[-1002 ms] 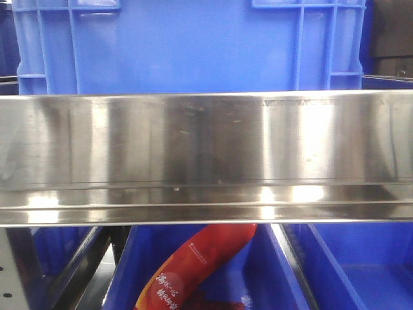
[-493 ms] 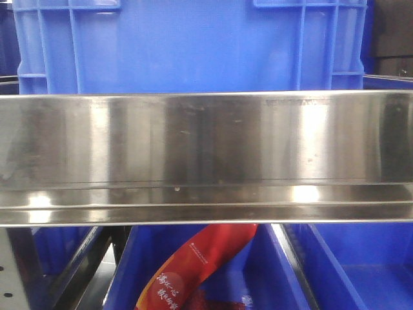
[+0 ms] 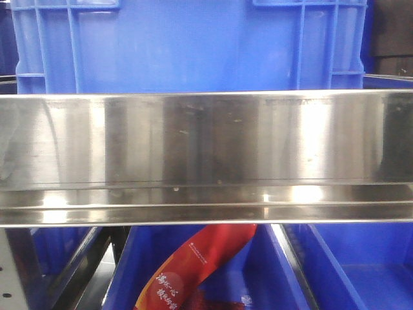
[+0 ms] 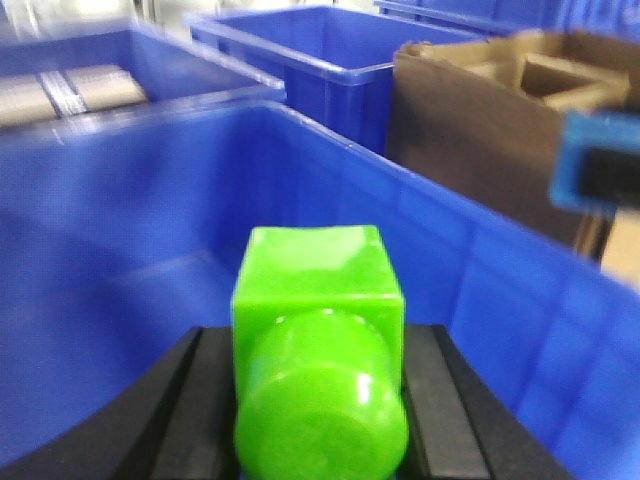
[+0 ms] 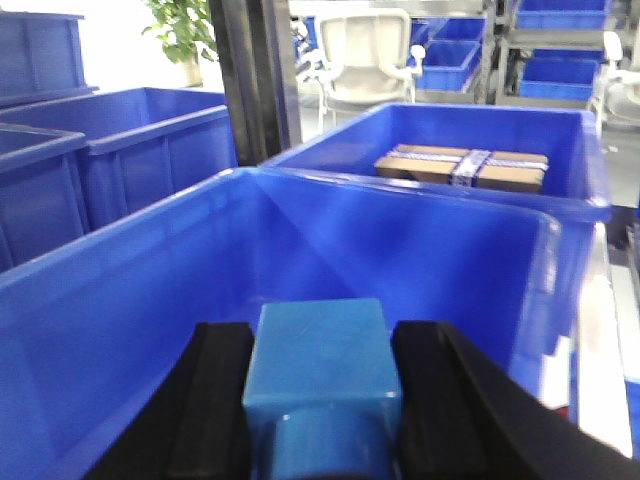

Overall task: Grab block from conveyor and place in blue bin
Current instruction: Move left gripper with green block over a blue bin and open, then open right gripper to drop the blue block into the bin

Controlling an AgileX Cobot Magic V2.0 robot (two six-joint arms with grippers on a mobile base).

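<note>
A: front panel [image 3: 206,148]: polished metal, shiny, lightly scratched. red pouch [image 3: 193,265]: glossy printed film.
B: blue bin [image 4: 100,300]: smooth plastic, slight sheen. green block [image 4: 318,290]: glossy plastic. blue block [image 5: 320,365]: matt plastic. box [image 4: 470,120]: matt brown cardboard.

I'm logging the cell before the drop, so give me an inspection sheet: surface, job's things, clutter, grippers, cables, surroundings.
Surface: conveyor not in view; steel panel spans the front view.
Job's things: green block over a blue bin; blue block likewise, same bin unclear.
Clutter: red packet in a lower bin; cardboard box; taped parcel in a neighbouring bin.
Grippers: left gripper jaws shut on green block; right gripper jaws shut on blue block.
Cables: nothing seen.
Surroundings: blue crate, white chair, plant.
</note>
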